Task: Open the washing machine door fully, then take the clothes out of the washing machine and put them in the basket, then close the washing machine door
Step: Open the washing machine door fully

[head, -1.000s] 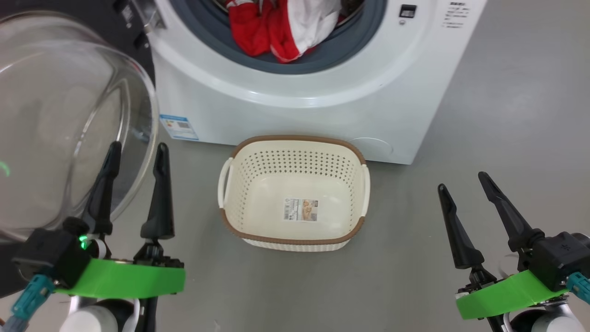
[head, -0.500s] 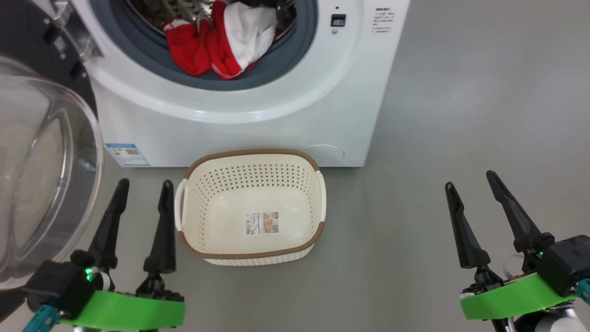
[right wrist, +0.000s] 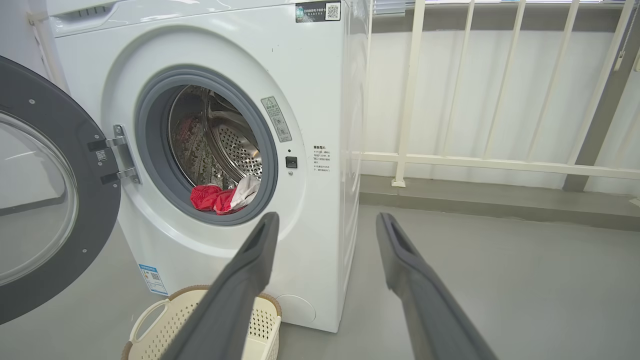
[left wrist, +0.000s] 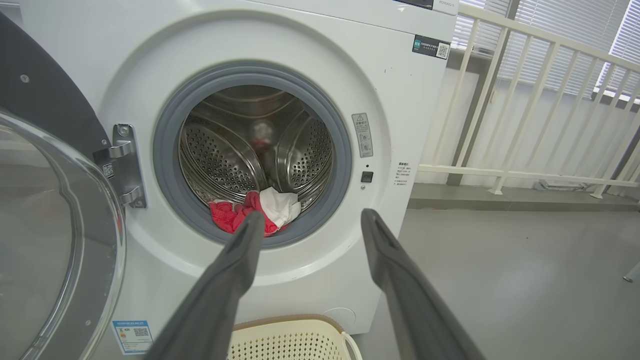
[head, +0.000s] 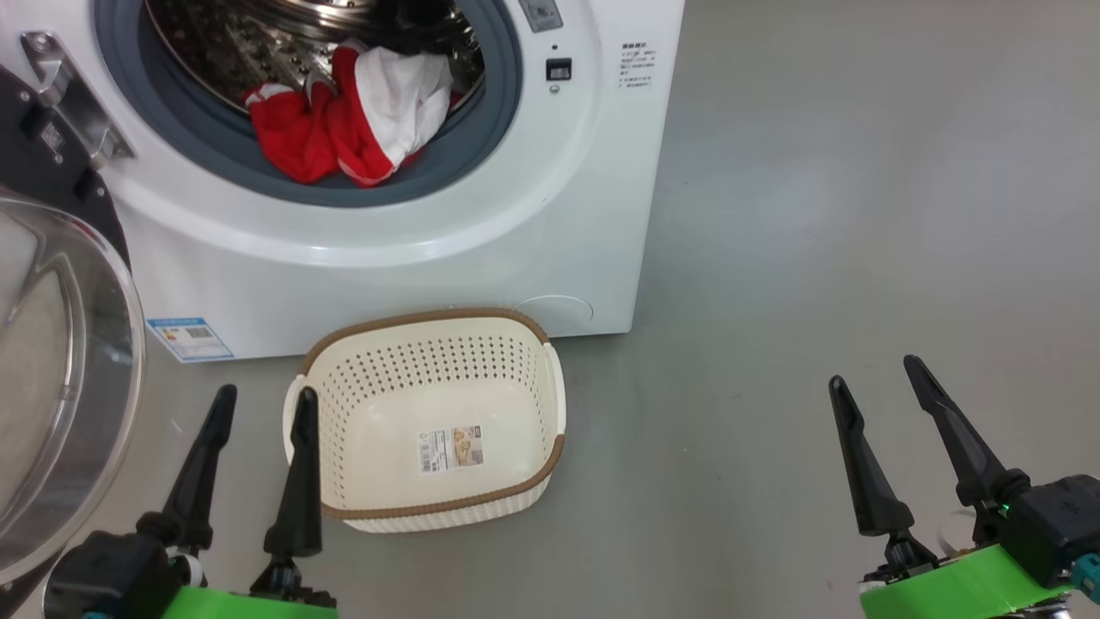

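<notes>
- Your left gripper (head: 265, 394) sits nearest, at the lower left. Its fingers are spread and hold nothing, and in the head view one fingertip overlaps the left side of the basket (head: 430, 316).
- Your right gripper (head: 873, 371), at the lower right, is likewise spread and holds nothing. It is over the grey floor (head: 816, 215), well apart from the basket.
- The basket stands on the floor just in front of the washing machine (head: 559, 215), with a paper label (head: 450, 449) on its bottom.
- To your left, the washing machine door (head: 69, 387) hangs swung wide on its hinge (head: 73, 94).
- Farthest from you, the clothes (head: 344, 129) lie low in the drum (head: 258, 52), against the gasket (head: 198, 163).
</notes>
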### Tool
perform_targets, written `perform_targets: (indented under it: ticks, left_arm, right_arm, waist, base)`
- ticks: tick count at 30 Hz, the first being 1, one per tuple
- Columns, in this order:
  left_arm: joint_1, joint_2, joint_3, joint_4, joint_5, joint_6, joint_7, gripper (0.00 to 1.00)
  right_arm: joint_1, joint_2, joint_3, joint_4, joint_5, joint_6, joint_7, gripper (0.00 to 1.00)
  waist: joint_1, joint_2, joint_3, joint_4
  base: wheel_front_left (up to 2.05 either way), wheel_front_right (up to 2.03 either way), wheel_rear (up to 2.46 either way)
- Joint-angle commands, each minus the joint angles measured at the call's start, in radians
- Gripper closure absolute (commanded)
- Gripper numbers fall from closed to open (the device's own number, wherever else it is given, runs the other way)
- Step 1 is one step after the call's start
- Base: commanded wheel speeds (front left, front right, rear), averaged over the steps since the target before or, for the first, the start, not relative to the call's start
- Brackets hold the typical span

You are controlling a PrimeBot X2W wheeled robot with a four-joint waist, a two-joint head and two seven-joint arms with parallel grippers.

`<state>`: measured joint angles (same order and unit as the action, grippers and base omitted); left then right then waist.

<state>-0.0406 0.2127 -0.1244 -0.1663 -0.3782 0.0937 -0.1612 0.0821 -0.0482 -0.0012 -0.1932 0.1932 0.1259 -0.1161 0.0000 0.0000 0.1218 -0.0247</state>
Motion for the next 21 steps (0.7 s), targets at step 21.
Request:
perform_targets:
  ticks: [21]
  left_arm:
    - [0.138, 0.034, 0.053, -0.032, 0.004, 0.052, -0.012, 0.00]
  right_arm:
    - [0.090, -0.002, -0.033, -0.075, -0.005, 0.005, 0.008, 0.00]
  waist:
    - [0.0000, 0.0000, -0.109, -0.026]
  base:
    - [0.00, 0.00, 0.00]
